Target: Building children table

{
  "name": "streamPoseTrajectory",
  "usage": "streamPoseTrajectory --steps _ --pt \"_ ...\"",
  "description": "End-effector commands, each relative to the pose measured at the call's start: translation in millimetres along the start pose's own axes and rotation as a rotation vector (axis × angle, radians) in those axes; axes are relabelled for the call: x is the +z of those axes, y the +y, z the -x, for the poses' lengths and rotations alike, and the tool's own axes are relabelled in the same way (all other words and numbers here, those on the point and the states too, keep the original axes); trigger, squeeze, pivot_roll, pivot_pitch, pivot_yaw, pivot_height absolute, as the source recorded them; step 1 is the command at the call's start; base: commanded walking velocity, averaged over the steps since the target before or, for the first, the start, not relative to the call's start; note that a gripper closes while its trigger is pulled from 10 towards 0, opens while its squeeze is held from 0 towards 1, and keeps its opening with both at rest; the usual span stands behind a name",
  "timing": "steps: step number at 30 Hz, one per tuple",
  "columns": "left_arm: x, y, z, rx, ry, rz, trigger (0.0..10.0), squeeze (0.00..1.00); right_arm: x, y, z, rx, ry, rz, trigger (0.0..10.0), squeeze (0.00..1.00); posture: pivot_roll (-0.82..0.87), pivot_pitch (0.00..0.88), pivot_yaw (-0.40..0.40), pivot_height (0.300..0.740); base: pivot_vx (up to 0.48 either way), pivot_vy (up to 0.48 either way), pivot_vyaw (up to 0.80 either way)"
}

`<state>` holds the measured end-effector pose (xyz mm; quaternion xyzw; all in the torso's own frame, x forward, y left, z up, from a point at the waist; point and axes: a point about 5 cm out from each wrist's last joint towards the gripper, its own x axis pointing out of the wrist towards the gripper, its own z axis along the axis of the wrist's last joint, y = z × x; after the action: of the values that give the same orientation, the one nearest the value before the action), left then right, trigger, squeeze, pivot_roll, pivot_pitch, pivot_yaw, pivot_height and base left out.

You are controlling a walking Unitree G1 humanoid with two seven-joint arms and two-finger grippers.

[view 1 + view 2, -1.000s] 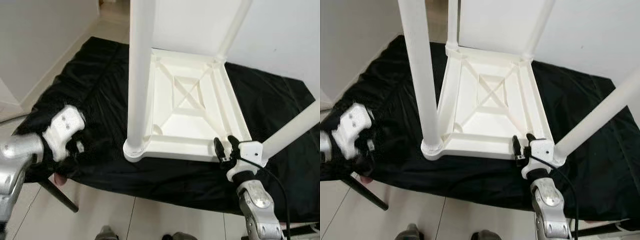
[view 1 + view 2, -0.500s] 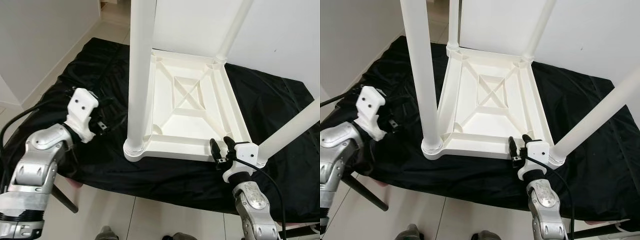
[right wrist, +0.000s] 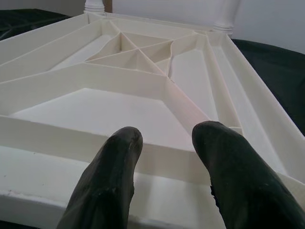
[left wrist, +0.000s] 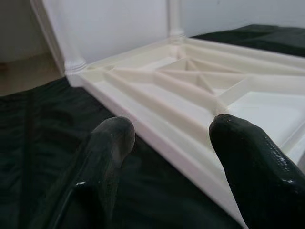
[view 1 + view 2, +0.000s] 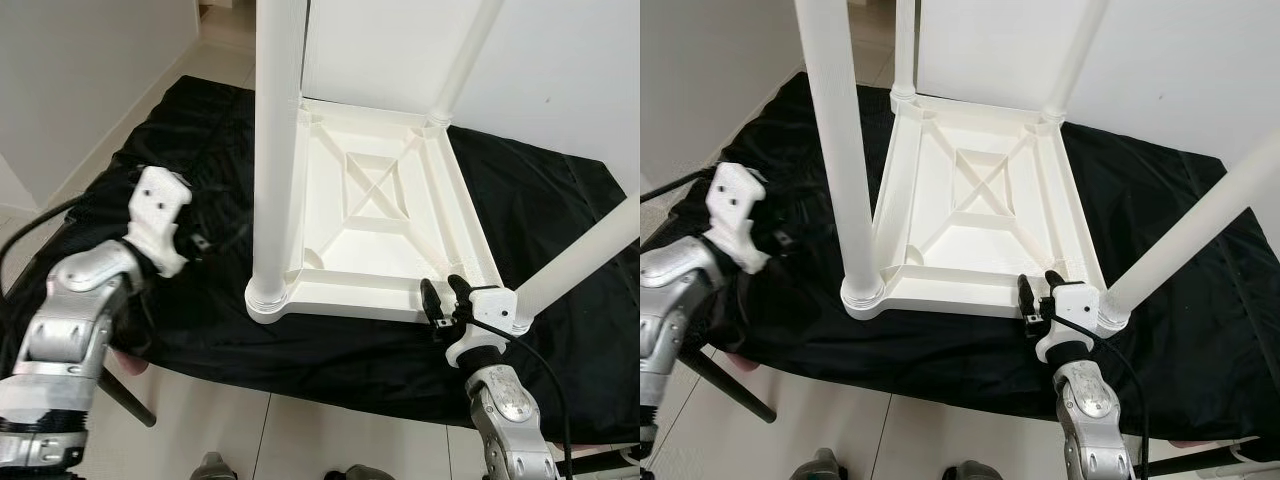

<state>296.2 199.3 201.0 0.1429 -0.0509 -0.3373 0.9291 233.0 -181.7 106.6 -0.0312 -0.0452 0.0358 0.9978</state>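
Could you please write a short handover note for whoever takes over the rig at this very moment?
Left pincer: open, holding nothing, over the black cloth beside the tabletop's left edge.
Right pincer: open, at the near rim of the tabletop, by its right corner.
The white tabletop lies upside down on the cloth.
Done: four legs stand up from its corners, among them the near-left leg.
Left: seating of the legs cannot be judged; table not yet turned upright.

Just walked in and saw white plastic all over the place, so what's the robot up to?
It is assembling a small white table, which lies upside down on a black cloth with legs standing up from its corners. The right gripper sits open at the near edge of the tabletop, next to the near right leg. The left gripper hovers open over the cloth beside the table's left edge, holding nothing.
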Motion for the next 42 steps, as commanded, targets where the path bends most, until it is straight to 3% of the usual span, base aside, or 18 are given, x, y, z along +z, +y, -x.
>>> streamPoseTrajectory --steps 1,2,5,7,15,17,18,20,24,29,34,36,42 --pt "-9.1 -9.1 9.9 -0.062 0.064 0.050 10.0 0.00 1.0 -6.3 2.8 -0.013 -0.002 0.017 10.0 0.00 0.12 0.048 -0.095 0.740 0.000 0.000 0.00" --pt "-13.2 -24.6 20.3 -0.172 0.102 0.095 10.0 0.00 1.0 -7.2 2.7 -0.012 -0.001 0.019 10.0 0.00 0.12 0.054 -0.097 0.740 0.000 0.000 0.00" --pt "-15.1 -36.2 27.3 -0.252 0.125 0.130 10.0 0.00 1.0 -7.7 2.5 -0.012 0.000 0.020 10.0 0.00 0.12 0.054 -0.097 0.740 0.000 0.000 0.00" --pt "-17.3 -54.5 39.3 -0.372 0.167 0.163 10.0 0.00 0.9 -5.6 0.9 -0.004 0.001 0.017 10.0 0.00 0.13 0.064 -0.106 0.740 0.000 0.000 0.00" --pt "-16.2 -72.7 51.7 -0.504 0.204 0.186 10.0 0.00 -0.1 0.2 0.7 0.017 0.005 0.008 10.0 0.00 0.14 0.073 -0.113 0.740 0.000 0.000 0.00" --pt "-15.6 -87.9 52.8 -0.575 0.210 0.224 10.0 0.00 0.0 0.8 0.6 0.027 0.007 0.010 10.0 0.00 0.14 0.075 -0.110 0.740 0.000 0.000 0.00" --pt "-15.6 -87.9 52.8 -0.575 0.210 0.224 10.0 0.00 0.0 0.8 0.6 0.027 0.007 0.010 10.0 0.00 0.14 0.075 -0.110 0.740 0.000 0.000 0.00" --pt "-14.2 -97.0 50.2 -0.593 0.195 0.257 10.0 0.00 0.7 0.9 0.6 0.031 0.006 0.014 10.0 0.00 0.13 0.077 -0.107 0.740 0.000 0.000 0.00" --pt "-15.0 -100.5 46.6 -0.581 0.194 0.266 10.0 0.00 1.0 0.6 1.2 0.028 0.006 0.017 10.0 0.00 0.13 0.077 -0.106 0.740 0.000 0.000 0.00" --pt "-5.0 -124.2 24.6 -0.610 0.095 0.319 10.0 0.00 0.7 1.5 11.3 0.012 0.011 0.009 10.0 0.00 0.11 0.078 -0.094 0.740 0.000 0.000 0.00" --pt "-0.5 -128.4 18.2 -0.620 0.069 0.333 10.0 0.00 1.4 2.1 14.1 0.005 0.008 -0.002 10.0 0.00 0.10 0.079 -0.091 0.740 0.000 0.000 0.00" --pt "7.6 -131.9 4.4 -0.606 0.006 0.361 10.0 0.00 3.3 3.2 18.2 -0.003 -0.004 -0.008 10.0 0.00 0.08 0.079 -0.077 0.740 0.000 0.000 0.00" --pt "11.9 -132.8 -11.3 -0.551 -0.041 0.377 10.0 0.00 6.4 3.6 22.3 -0.015 -0.020 -0.011 10.0 0.00 0.07 0.080 -0.073 0.740 0.000 0.000 0.00"
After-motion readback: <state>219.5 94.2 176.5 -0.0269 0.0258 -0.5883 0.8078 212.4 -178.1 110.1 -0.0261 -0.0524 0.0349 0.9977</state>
